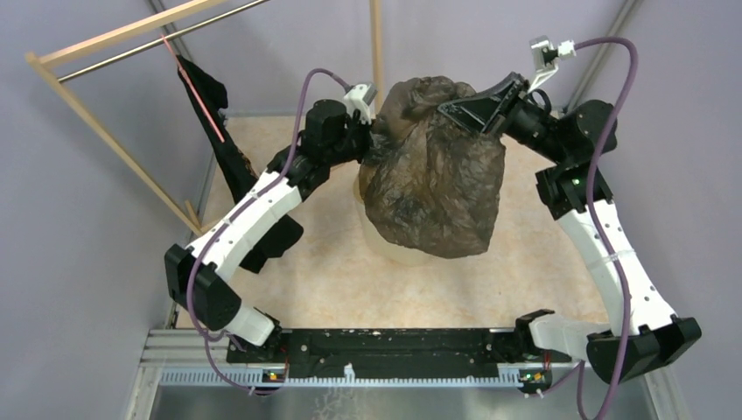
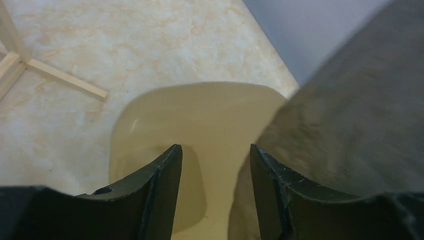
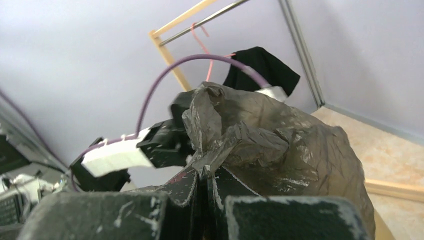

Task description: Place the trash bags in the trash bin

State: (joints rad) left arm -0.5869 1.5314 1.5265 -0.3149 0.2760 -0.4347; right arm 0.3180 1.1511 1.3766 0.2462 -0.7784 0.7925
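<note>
A thin, puffed-out dark brown trash bag (image 1: 436, 171) hangs in the air over the cream trash bin (image 1: 404, 255), which it mostly hides in the top view. My right gripper (image 1: 457, 107) is shut on the bag's bunched top (image 3: 220, 145) and holds it up. My left gripper (image 1: 376, 140) is open and empty beside the bag's left side, above the bin. The left wrist view looks down into the bin (image 2: 200, 120), with the bag (image 2: 350, 115) at the right, next to my right fingertip (image 2: 262, 165).
A wooden clothes rack (image 1: 114, 131) with a pink hanger (image 1: 192, 83) and a black garment (image 1: 214, 114) stands at the back left. Its wooden foot (image 2: 60, 75) lies on the tabletop left of the bin. Grey walls close in behind and at both sides.
</note>
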